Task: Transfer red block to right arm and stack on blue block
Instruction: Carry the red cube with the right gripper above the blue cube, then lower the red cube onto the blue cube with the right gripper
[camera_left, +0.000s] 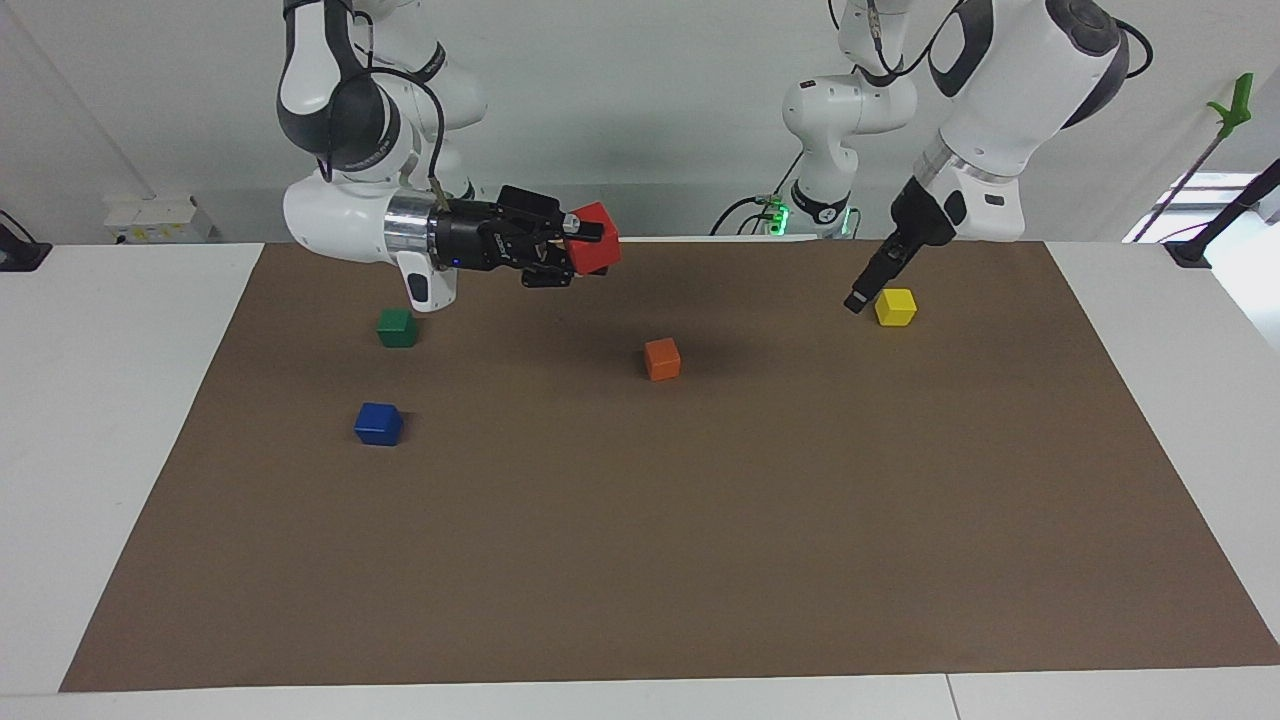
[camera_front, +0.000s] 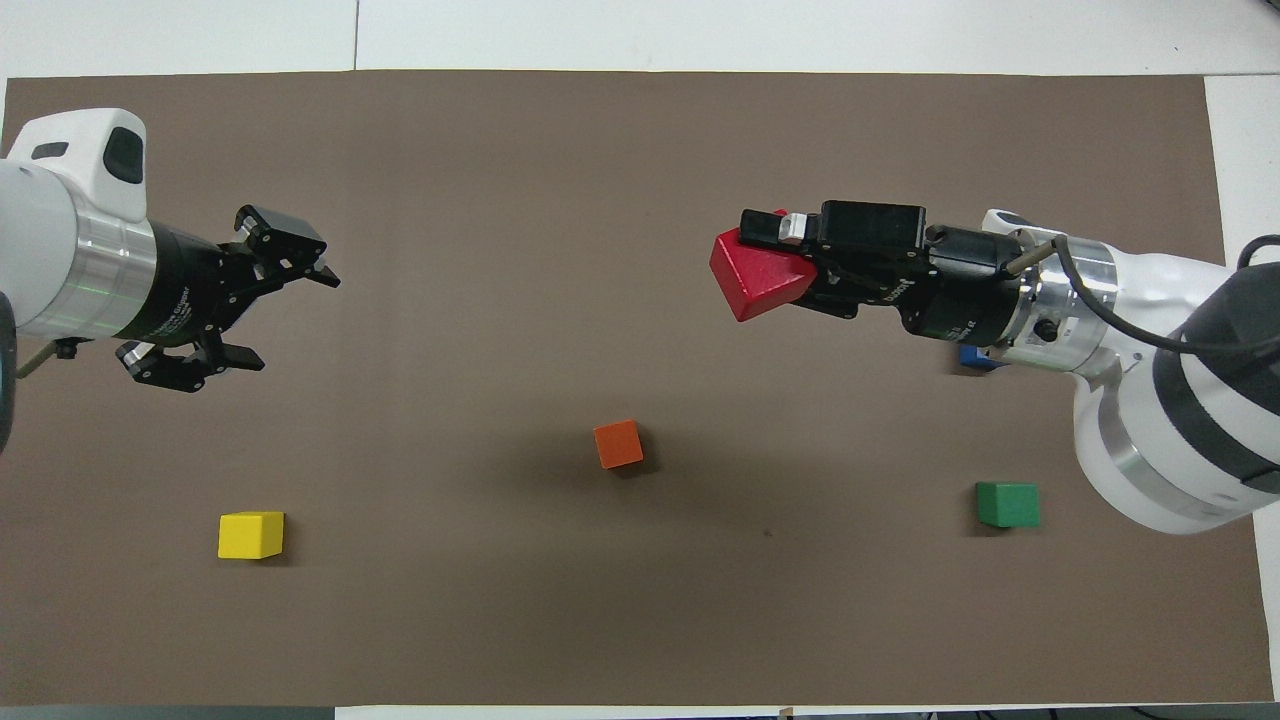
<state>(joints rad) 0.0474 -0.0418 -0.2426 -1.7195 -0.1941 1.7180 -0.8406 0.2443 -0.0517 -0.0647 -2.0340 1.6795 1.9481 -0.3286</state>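
You have the small bright red cube (camera_left: 594, 238) clamped between the fingers of the right pincer (camera_left: 572, 250), held in the air with one corner tipped down. The right arm (camera_left: 340, 205) lies almost level, its wrist turned sideways so the pincer points toward the left arm's end of the table (camera_left: 130, 330), well in from the edge of the brown paper mat (camera_left: 700, 520) nearest the robots.

Below and ahead of this pincer the small orange cube (camera_left: 662, 359) sits alone near the middle of the mat, with bare mat on all sides. The small deep blue cube (camera_left: 378, 423) rests flat on the mat under the right arm's wrist, back toward that arm's end of the table; in the overhead view the wrist covers all but a sliver of it (camera_front: 975, 358). The small dark green cube (camera_left: 397, 327) stands near it, closer to the robots, well apart from it. Nothing stands on top of the blue cube, and the wide part of the mat farther from the robots is open.

The left pincer (camera_front: 268, 305) hangs with its fingers spread and holds nothing. The left arm (camera_left: 1000, 100) slopes down, the pincer raised beside the small yellow cube (camera_left: 895, 307), which lies on the mat.
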